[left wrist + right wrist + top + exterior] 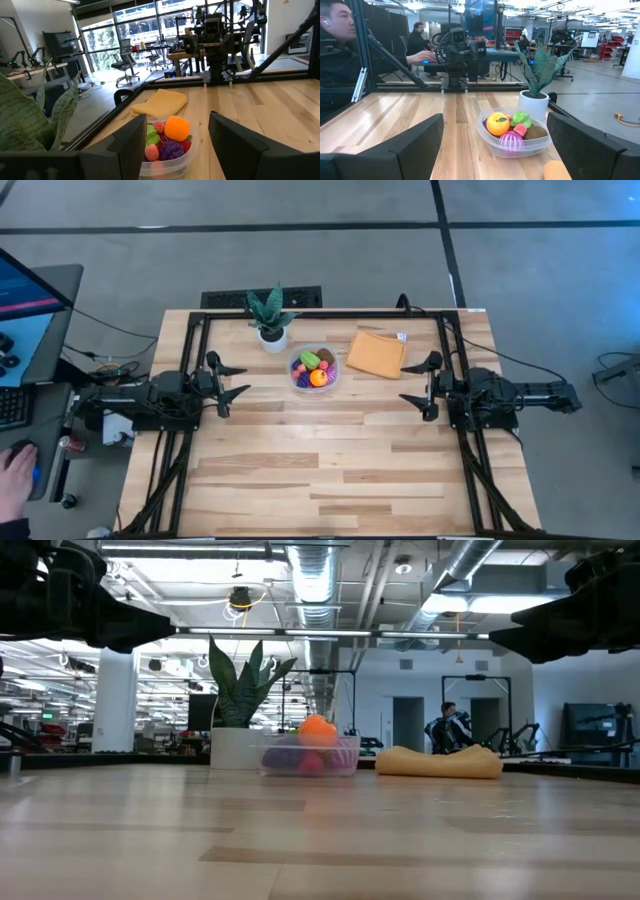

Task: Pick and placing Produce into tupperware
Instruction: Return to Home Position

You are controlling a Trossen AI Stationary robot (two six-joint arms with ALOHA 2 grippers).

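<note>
I see both tools released, holding nothing: left tool [246, 380] over the left side of the tabletop [320, 460], right tool [401, 384] over the right side, both raised off it. Produce [314, 368] sits piled in the tupperware [337, 372], between the potted plant [270, 315] and the orange cloth [376, 353].

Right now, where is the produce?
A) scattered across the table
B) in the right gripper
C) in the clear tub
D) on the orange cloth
C: the produce is heaped in the tub; the right gripper is open and holds nothing.
</note>
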